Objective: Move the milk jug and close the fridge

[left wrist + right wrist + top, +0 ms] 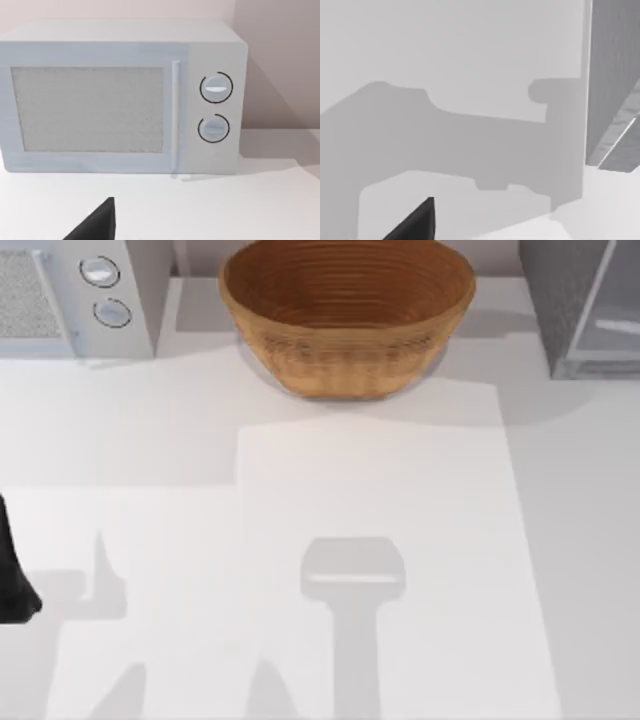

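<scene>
The fridge, a grey speckled cabinet, stands at the table's back right corner. Its pale glassy door panel slants away from the grey side and looks swung outward. The right wrist view has the fridge close by, above a shadowed white tabletop, with a dark tip of my right gripper low in the picture. The milk jug is out of view. My left arm sits at the table's left edge. A dark tip of the left gripper points at the knobbed box.
A big woven basket stands at the back centre. At the back left is a light-grey box with two round knobs and a mesh panel. The white tabletop carries arm shadows.
</scene>
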### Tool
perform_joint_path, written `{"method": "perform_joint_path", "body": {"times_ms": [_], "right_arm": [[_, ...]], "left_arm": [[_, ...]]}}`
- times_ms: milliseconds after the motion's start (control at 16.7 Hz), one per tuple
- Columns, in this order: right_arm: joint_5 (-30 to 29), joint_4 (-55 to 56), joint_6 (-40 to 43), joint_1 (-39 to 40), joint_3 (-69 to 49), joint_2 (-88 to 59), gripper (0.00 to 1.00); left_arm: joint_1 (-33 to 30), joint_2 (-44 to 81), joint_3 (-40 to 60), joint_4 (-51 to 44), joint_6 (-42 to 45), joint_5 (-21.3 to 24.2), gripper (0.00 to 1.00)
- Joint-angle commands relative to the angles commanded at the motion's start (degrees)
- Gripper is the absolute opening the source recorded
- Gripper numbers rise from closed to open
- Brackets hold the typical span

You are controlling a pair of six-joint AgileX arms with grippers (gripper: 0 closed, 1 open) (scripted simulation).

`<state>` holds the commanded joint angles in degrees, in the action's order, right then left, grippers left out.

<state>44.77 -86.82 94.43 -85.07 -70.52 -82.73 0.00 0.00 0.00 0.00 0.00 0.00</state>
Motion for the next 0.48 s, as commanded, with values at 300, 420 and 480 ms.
{"method": "perform_joint_path", "body": {"times_ms": [300,420,480], "right_arm": [[8.29,3.53,16.8,-15.65,-4.12,-17.3,1.0],[9.72,4.33,19.38,-18.25,-4.79,-20.0,1.0],[9.97,4.48,19.8,-18.69,-4.9,-20.45,1.0]], "left_arm": [[0.0,0.0,0.0,0.0,0.0,0.0,1.0],[0.0,0.0,0.0,0.0,0.0,0.0,1.0],[0.0,0.0,0.0,0.0,0.0,0.0,1.0]]}}
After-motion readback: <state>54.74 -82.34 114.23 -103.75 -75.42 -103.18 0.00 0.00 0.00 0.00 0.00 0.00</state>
